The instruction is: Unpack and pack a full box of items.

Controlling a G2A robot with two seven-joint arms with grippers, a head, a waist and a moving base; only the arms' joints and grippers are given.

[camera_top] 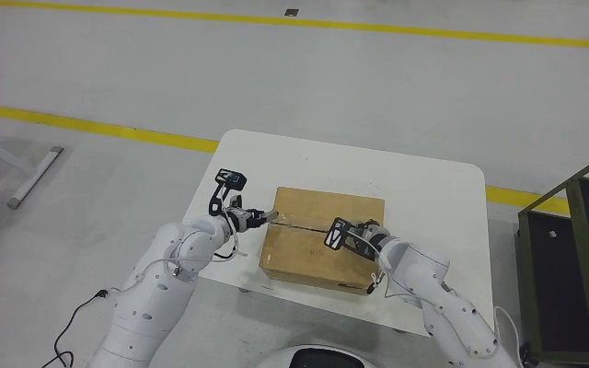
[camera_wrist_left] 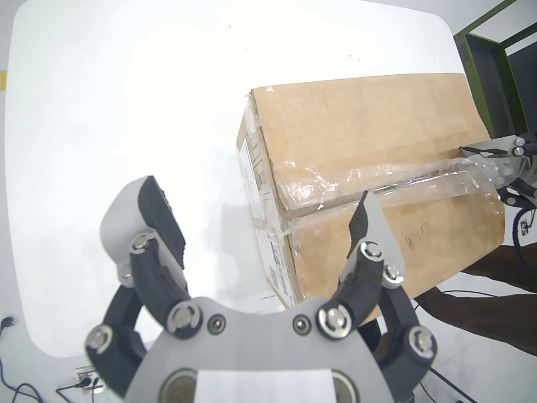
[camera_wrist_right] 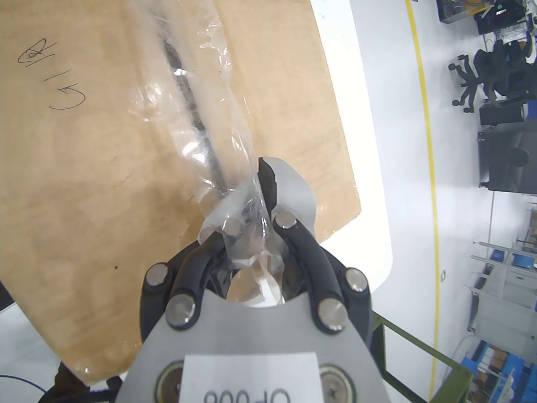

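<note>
A closed brown cardboard box (camera_top: 322,239) stands on the white table (camera_top: 414,184), close to its front edge. Clear packing tape (camera_wrist_left: 398,174) runs along the top seam, crinkled and partly lifted off the cardboard. My right gripper (camera_wrist_right: 241,199) is at the box's right end, shut on the loose end of the tape (camera_wrist_right: 197,98); it also appears at the seam's far end as the right gripper (camera_wrist_left: 499,157). My left gripper (camera_wrist_left: 258,199) hangs open at the box's left end (camera_top: 265,218), one finger (camera_wrist_left: 369,220) over the top edge and nothing between the fingers.
A green metal rack (camera_top: 552,267) stands just off the table's right side. The table's back and left parts (camera_wrist_left: 126,85) are bare white surface. Cables (camera_wrist_left: 12,388) lie on the floor by the left front corner.
</note>
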